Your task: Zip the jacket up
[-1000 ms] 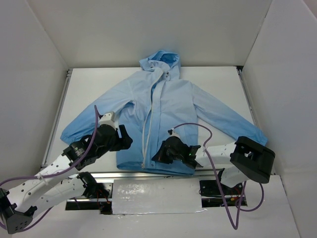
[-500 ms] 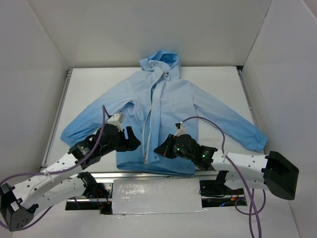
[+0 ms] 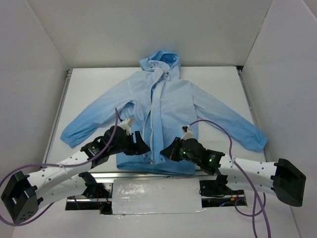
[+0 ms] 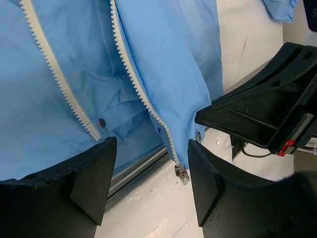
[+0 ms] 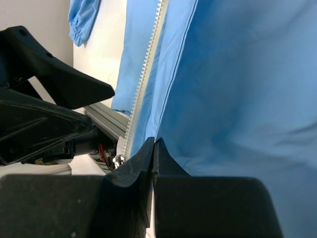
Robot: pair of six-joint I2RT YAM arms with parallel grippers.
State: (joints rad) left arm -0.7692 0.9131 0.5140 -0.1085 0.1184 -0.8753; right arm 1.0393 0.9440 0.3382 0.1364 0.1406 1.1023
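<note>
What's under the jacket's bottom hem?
The jacket hem overhangs a metal rail at the table's near edge, zipper slider hanging off it. Whatever lies beneath the remaining fabric is covered.

So the whole thing sits on a plain white table point(image 3: 218, 79), boxed in by white walls: back wall point(image 3: 148, 29), left wall point(image 3: 29, 89) and right wall point(image 3: 282, 74). A metal rail point(image 3: 58, 114) runs along the table's left edge and another point(image 3: 246, 96) along the right. There's also a grooved aluminium rail point(image 4: 138, 168) across the near edge. Just in front of that is a crinkly silver panel point(image 3: 156, 196). The tabletop has a thin dark scratch point(image 4: 244, 47) on it too.
</note>
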